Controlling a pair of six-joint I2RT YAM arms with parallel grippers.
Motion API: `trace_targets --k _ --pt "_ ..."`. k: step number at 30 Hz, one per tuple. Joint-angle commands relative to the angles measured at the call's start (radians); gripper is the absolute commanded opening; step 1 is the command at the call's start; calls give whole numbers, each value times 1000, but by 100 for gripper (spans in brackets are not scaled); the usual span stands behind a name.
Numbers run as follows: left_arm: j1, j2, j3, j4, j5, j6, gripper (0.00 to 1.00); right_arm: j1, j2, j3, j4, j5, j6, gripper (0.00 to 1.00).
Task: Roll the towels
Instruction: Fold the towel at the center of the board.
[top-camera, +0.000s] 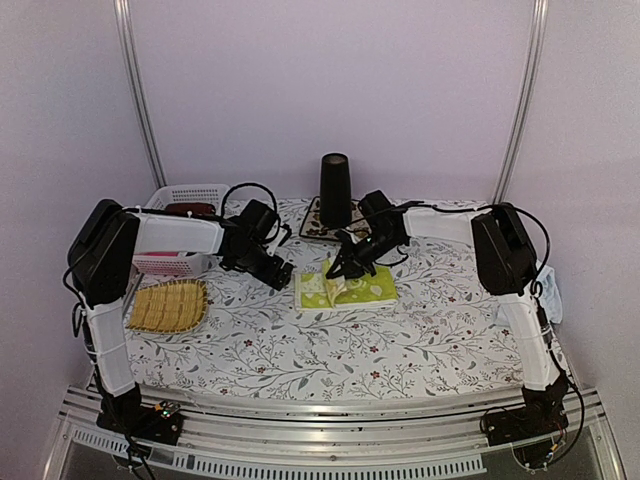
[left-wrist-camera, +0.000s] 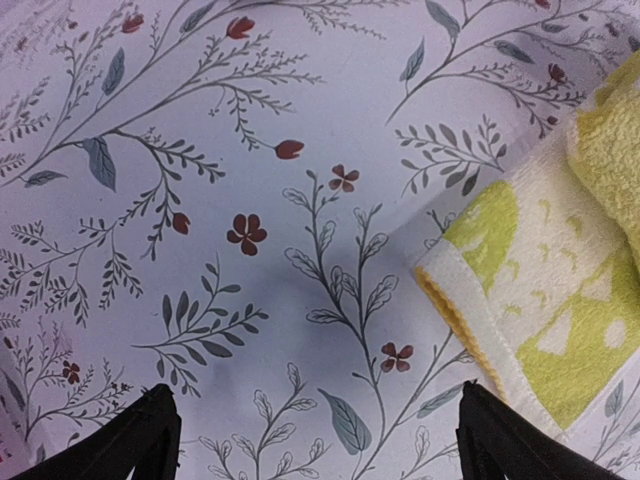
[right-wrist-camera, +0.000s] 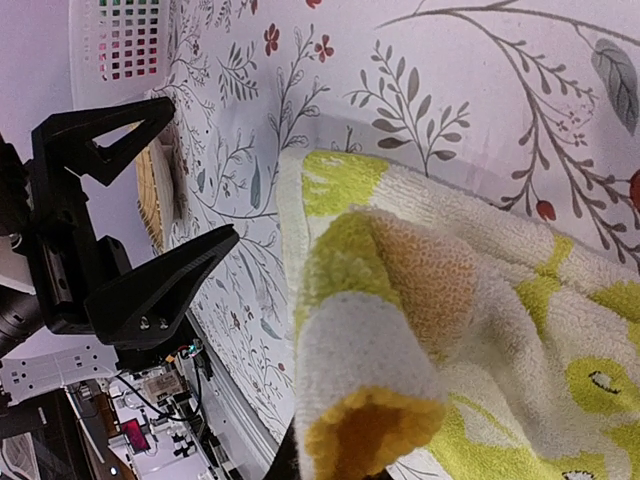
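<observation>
The yellow-green towel (top-camera: 350, 289) lies flat on the flowered tablecloth at mid-table. My right gripper (top-camera: 347, 267) sits on its left part and holds up a folded-over edge, which fills the right wrist view (right-wrist-camera: 400, 330) and hides the fingers. My left gripper (top-camera: 283, 274) is open and empty, just left of the towel. Its fingertips (left-wrist-camera: 150, 440) frame bare cloth, and the towel's corner (left-wrist-camera: 540, 300) lies to the right. It also shows in the right wrist view (right-wrist-camera: 195, 170). A pale bluish thing (top-camera: 550, 288) shows behind the right arm; I cannot tell if it is the blue towel.
A woven straw tray (top-camera: 170, 305) lies at the left. A white plastic basket (top-camera: 185, 200) stands at the back left. A tall black cup (top-camera: 335, 190) stands on a dark-bordered flowered mat (top-camera: 310, 230) right behind the towel.
</observation>
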Motion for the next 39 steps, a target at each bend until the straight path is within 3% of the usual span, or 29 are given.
trace_targets --k 1,5,7,10,21,29,39 --pt "12 -28 -14 13 12 -9 97 6 35 43 16 -7 5 9" --pt "12 -28 -16 13 14 -10 97 6 45 46 32 -37 2 17" --pt "12 -26 -16 13 15 -12 97 8 41 46 59 -62 3 32" --pt "12 -24 -15 12 16 -13 97 9 32 46 106 -113 7 41" --pt "27 -44 -10 15 3 -41 97 -5 -12 10 102 -111 -37 51" --pt "39 -53 90 75 240 -87 94 -144 -216 -198 125 -66 -75 52" --pt "-29 60 228 91 586 -131 84 -234 -191 -253 115 -52 -167 52"
